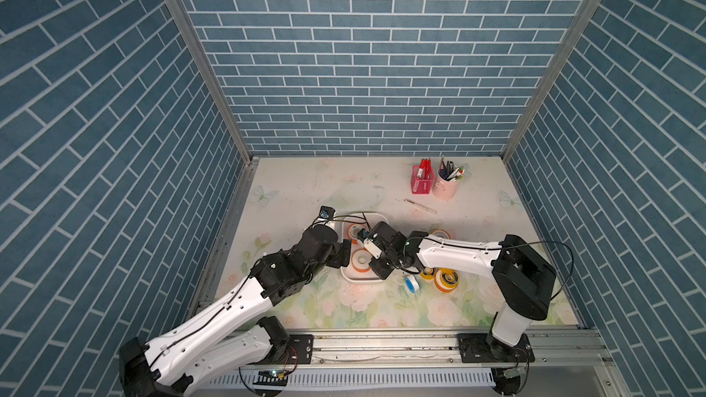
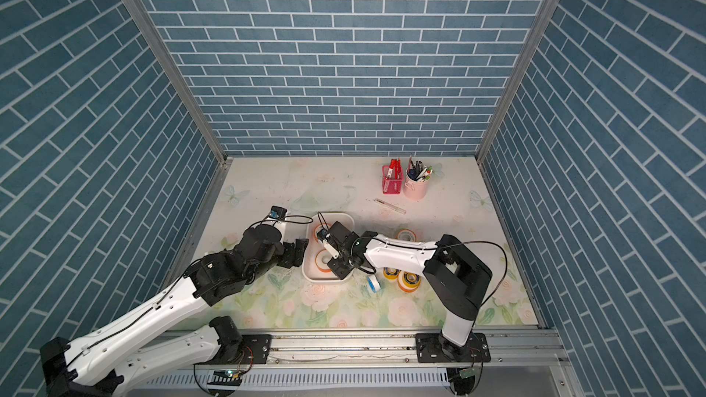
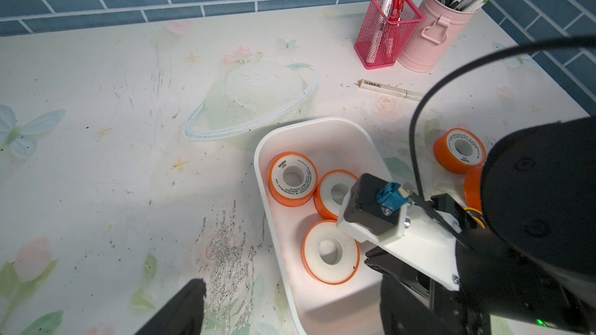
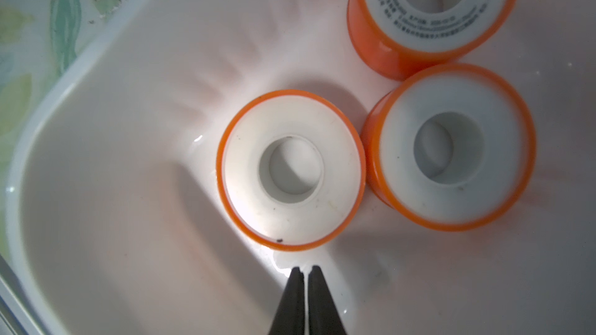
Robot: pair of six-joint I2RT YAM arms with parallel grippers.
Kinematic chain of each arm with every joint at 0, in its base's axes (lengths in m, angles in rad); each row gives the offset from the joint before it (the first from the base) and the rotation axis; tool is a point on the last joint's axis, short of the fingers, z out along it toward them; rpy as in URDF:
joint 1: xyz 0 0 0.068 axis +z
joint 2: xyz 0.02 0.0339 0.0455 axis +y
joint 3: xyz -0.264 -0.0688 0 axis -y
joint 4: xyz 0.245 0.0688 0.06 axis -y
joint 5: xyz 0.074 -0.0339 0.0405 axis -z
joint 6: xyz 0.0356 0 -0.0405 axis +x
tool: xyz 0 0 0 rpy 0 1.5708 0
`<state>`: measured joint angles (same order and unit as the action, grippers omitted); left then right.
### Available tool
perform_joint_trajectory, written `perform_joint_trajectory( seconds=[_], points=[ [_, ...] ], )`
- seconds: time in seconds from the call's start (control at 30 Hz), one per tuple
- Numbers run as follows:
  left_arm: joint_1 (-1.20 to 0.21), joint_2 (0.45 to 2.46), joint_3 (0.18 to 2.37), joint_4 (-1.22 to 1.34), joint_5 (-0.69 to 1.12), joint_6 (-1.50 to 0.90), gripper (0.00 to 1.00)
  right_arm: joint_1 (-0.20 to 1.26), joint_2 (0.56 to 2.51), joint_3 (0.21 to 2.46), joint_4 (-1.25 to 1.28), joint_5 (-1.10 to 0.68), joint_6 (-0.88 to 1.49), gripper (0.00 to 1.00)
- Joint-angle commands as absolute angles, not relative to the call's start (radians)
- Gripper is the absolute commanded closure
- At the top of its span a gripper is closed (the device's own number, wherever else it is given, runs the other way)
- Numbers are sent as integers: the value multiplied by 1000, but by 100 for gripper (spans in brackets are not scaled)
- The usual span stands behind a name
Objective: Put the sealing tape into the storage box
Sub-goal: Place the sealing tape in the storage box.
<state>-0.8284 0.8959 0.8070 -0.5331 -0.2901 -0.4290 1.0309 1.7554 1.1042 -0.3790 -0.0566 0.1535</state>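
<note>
Orange spools (image 3: 293,178) in storage box (image 3: 322,128) – three. Blue spool (image 1: 412,283) – one. Basket (image 1: 422,184), cup (image 1: 445,188), loose pen – one each. Arms (image 1: 452,252) – two.

Legible markings. I can read one brand name, VASEN, printed on the white face of the sealing tape spool (image 3: 293,179) that lies in the storage box (image 3: 322,128) nearest the desk's far edge. The ring of fine print around it is too small for me to read, as is that on the second spool (image 3: 459,149) outside the box.

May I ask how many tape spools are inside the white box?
3: labelled spool farthest back in the box, second spool beside it, third spool in front of both; others may be hidden.
</note>
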Motion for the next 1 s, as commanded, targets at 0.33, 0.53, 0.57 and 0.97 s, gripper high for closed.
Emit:
perform_joint_trajectory(
  seconds=[0.33, 0.53, 0.57, 0.97],
  points=[
    [-822, 892, 793, -534, -284, -420, 12, 1023, 1870, 1214, -434, -69, 94, 92],
    [-822, 895, 793, -535, -285, -422, 12, 1023, 1916, 1260, -422, -83, 101, 92],
    [-822, 893, 793, -535, -284, -420, 12, 1024, 1917, 1262, -416, -95, 103, 92],
    [-822, 889, 793, -534, -284, -422, 12, 1015, 1835, 1241, -368, -113, 110, 87]
  ],
)
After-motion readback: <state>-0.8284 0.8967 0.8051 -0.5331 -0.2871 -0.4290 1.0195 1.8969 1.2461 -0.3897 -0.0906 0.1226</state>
